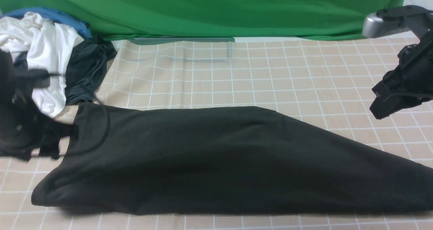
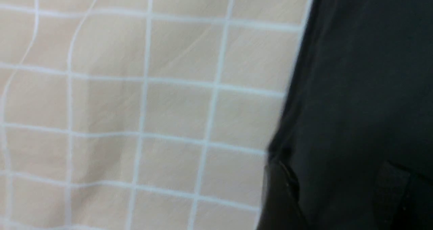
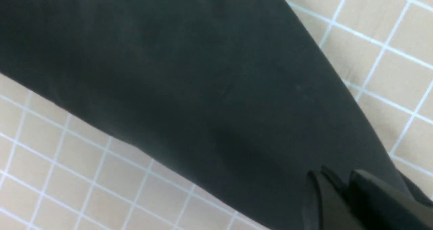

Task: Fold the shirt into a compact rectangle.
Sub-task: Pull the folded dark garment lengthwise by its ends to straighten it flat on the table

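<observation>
Shirt (image 1: 216,159) flat across the desk (image 1: 270,74), wide end left; my left gripper (image 1: 47,145) is blurred beside it, part open; right gripper (image 1: 380,105) hovers narrow, empty.

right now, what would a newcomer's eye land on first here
The big black shirt comes first: it lies in a long band across the near part of the beige checked tablecloth, wide end toward the robot's left. Behind it hangs a bright green backdrop. At the far left sits a heap with a white garment, a dark grey garment and some blue cloth.
</observation>
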Controlling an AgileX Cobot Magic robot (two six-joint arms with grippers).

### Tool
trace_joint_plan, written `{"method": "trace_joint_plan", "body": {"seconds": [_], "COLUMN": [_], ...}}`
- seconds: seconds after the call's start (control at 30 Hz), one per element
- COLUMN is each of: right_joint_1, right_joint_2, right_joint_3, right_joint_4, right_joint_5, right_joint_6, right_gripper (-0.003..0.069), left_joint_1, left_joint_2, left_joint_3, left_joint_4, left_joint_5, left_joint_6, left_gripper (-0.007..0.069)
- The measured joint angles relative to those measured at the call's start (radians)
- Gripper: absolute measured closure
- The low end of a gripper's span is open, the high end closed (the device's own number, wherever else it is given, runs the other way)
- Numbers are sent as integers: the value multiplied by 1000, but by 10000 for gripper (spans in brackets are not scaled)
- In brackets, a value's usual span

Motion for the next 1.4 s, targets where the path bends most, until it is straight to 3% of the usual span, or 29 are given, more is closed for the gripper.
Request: {"method": "trace_joint_plan", "body": {"seconds": [0.07,0.13,0.23,0.53,0.63,0.73,0.87,1.03,1.13,1.2,1.27,1.3,1.33,1.37,1.4], "right_joint_1": [46,103,176,221,218,201,151,57,-55,-143,-206,-211,-219,-219,-219], "right_joint_2": [16,60,151,373,424,449,392,231,86,17,-13,-13,-4,-4,8], "right_joint_3": [-3,-7,-18,-28,-28,-28,-28,-10,60,144,246,260,313,313,333], "right_joint_4": [3,11,20,-1,-59,-179,-284,-297,-292,-283,-254,-247,-235,-235,-230], "right_joint_5": [-21,-81,-170,-393,-411,-416,-309,-162,-102,-86,-110,-116,-181,-181,-210], "right_joint_6": [2,8,36,62,81,180,228,232,253,269,271,272,275,275,279], "right_gripper": [552,584,614,614,613,609,608,608,595,543,400,386,234,234,158], "left_joint_1": [-20,-62,-122,-128,-130,-130,-129,-128,-128,-128,-128,-128,-128,-128,-128], "left_joint_2": [3,26,99,289,282,264,207,83,-14,-96,-154,-158,-181,-184,-193], "left_joint_3": [-8,-4,13,47,73,82,97,104,114,141,176,180,206,206,220], "left_joint_4": [-136,-249,-286,-157,-116,-116,-110,-119,-154,-183,-193,-194,-194,-194,-194], "left_joint_5": [-45,-98,-159,-235,-273,-291,-269,-226,-206,-194,-194,-194,-195,-195,-196], "left_joint_6": [64,139,158,71,12,-10,24,40,71,86,99,99,103,104,107], "left_gripper": [379,516,596,608,608,607,607,606,606,606,606,606,606,606,606]}}
